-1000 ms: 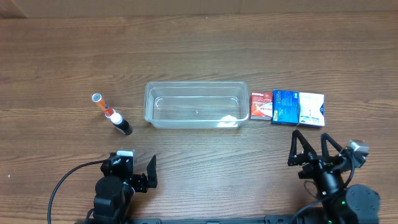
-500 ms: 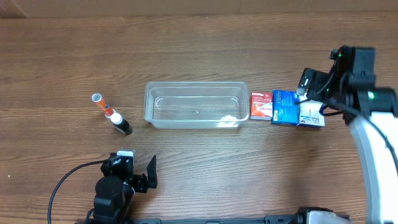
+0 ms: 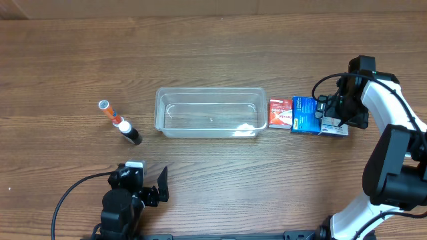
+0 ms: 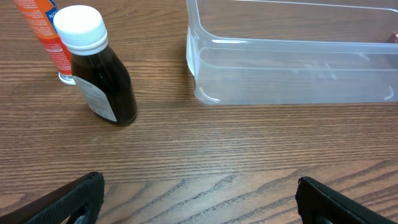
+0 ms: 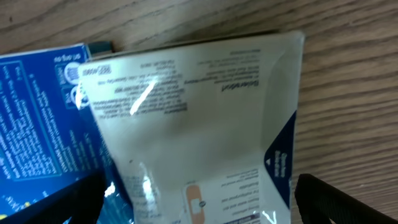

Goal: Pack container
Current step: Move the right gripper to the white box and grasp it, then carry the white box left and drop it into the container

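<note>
The clear container stands empty at mid-table; its near wall shows in the left wrist view. To its right lie a red packet, a blue packet and a white packet. My right gripper is low over the white packet, open, with a finger on each side; the blue packet lies to its left. My left gripper is open and empty near the front edge, also shown in its wrist view.
A dark bottle with a white cap and an orange tube stand left of the container, and also appear in the left wrist view, bottle and tube. Bare wood lies in front of the container.
My right arm has swung from the front right edge up to the packets and come down over the white packet. The left arm has not moved.
</note>
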You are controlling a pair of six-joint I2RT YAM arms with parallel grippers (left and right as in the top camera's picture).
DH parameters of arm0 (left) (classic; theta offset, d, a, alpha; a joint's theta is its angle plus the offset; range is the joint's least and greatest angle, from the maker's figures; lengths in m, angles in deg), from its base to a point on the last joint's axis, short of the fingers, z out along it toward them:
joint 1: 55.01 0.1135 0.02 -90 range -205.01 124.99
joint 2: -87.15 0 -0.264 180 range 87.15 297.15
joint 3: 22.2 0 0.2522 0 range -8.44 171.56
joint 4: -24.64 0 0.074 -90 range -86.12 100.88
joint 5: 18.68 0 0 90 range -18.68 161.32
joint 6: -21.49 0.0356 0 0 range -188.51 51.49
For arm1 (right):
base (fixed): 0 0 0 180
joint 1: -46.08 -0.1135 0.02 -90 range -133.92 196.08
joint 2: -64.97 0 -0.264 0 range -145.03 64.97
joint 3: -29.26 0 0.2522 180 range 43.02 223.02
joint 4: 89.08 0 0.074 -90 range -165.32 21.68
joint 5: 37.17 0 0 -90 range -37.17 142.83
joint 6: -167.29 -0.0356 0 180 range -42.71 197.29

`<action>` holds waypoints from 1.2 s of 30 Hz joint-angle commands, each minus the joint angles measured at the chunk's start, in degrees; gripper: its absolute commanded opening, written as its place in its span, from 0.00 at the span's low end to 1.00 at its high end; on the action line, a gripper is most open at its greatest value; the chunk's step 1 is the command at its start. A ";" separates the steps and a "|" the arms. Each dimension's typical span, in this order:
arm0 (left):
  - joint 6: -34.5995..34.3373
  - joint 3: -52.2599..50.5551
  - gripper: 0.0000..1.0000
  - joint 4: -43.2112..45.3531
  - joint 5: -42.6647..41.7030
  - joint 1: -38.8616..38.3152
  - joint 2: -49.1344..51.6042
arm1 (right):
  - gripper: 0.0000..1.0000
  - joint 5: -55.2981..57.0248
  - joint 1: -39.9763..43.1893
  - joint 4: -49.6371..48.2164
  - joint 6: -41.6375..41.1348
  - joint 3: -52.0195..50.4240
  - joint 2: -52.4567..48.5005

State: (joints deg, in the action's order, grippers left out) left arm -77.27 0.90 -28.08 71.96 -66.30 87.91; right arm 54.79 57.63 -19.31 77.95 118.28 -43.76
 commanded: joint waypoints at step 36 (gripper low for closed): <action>1.07 -0.35 1.00 0.28 0.35 -0.52 -0.50 | 0.78 7.45 -43.21 -3.85 -35.39 4.57 4.02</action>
State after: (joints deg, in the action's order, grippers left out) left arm -77.27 0.90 -28.08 71.96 -66.30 87.91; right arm 61.26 14.18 -23.29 42.96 122.91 -39.89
